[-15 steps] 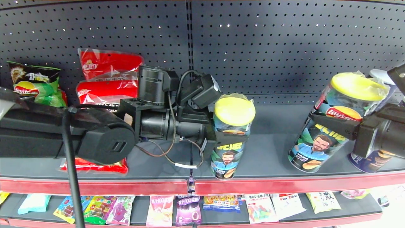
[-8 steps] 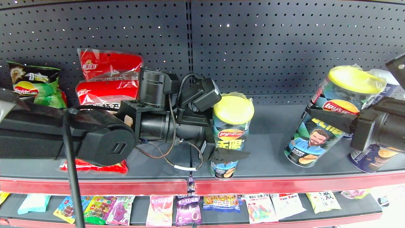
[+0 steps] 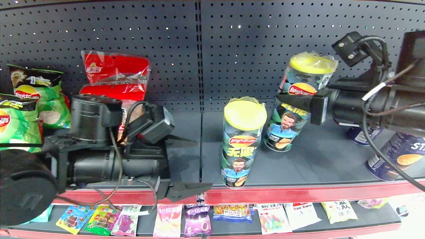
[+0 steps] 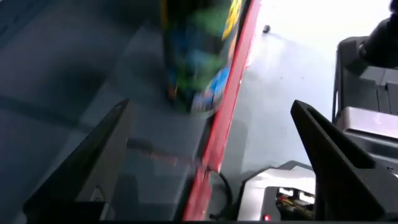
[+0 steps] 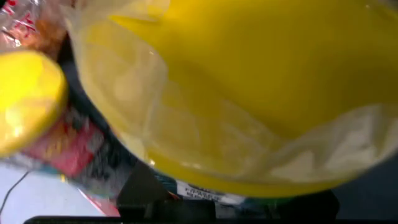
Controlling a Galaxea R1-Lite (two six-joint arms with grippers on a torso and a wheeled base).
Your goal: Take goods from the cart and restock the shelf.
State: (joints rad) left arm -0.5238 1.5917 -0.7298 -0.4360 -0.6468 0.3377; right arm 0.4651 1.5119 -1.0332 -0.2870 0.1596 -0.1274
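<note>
Withdrawn from the upright can [image 3: 244,142], left gripper [image 3: 202,165] gapes wide; right gripper [image 3: 294,99], carried inward, clamps a tilted second can [image 3: 300,83].

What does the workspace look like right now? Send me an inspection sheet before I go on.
Surface: shelf, dark with a red front edge.
Job's things: standing can upright at the front edge, yellow lid on; held can tilted, behind it to the right; whether its base touches the shelf is unclear.
Clutter: green chip bags and red bags at left; blue cans at right.
End effectors: left end effector open, empty, left of the standing can; right end effector shut on the held can.
Cables: left arm cable looped over the wrist; right arm cable hanging along the arm.
Surroundings: pegboard behind; packets on the lower shelf.
</note>
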